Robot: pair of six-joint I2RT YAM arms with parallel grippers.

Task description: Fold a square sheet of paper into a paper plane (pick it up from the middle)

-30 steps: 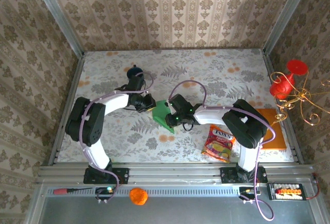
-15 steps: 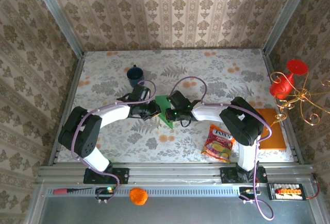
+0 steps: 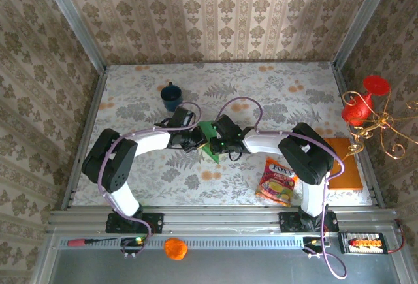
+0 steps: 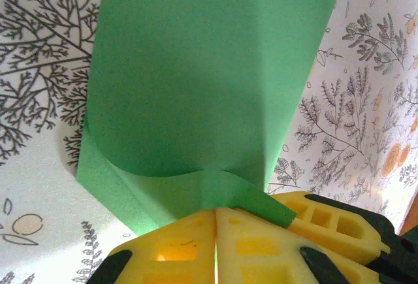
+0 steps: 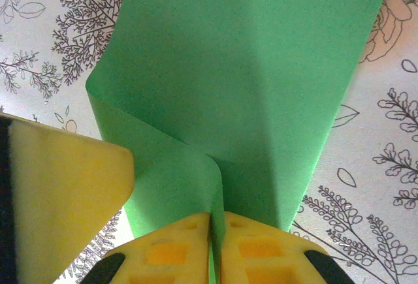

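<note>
Mid-bench, a little nearer than the blue mug, the folded green sheet of paper sits where the two arms meet. The left pincer is clamped on its curled edge. The right pincer, just beside it, is pinched tight on a crease.

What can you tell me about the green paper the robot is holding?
The green paper is thin, plain and bright green, with no print on it. It is partly folded. A straight crease runs along its middle, and near the fingers one flap curls over in a soft loop. It sits in the middle of the flowery table. The left gripper and the right gripper are both shut on it, close together.
</note>
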